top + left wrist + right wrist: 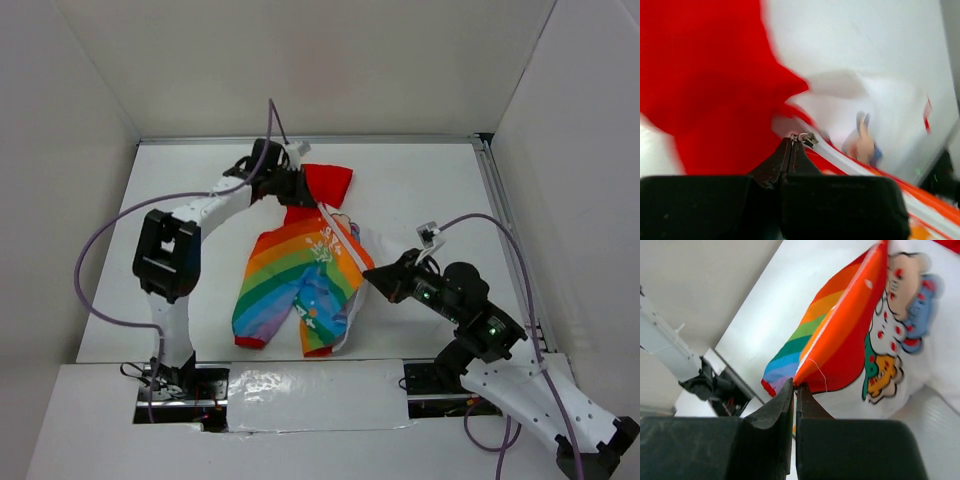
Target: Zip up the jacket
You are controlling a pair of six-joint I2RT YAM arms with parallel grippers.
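Two arms on this one, both bolted at the near edge of the counter (430, 190). Closest in, the right hand (795, 386) sits over toward the near right corner. Its fingers are pressed together and clamped on the orange-red edge of the jacket (300, 275), lifting that edge off the counter a bit. From the right wrist camera the fabric runs taut up and away from the fingertips, and you can see the white lining (930, 360) with a cartoon print (895, 335) on it.

The jacket itself lies around the middle of the counter, rainbow stripes facing up. Its two red cuffs (247, 343) point at the near edge, and the right front panel is folded open so the lining shows on that side. A white zipper strip (850, 162) runs diagonally along the open front.

Farther back, the left hand (792, 142) is at the collar end of the jacket, fingers shut tight. The little metal zipper pull (806, 138) is right at the fingertips, pinched there as far as I can tell; that wrist shot is pretty blurry. Past it, the red hood (328, 185) lies spread flat toward the far edge of the counter.
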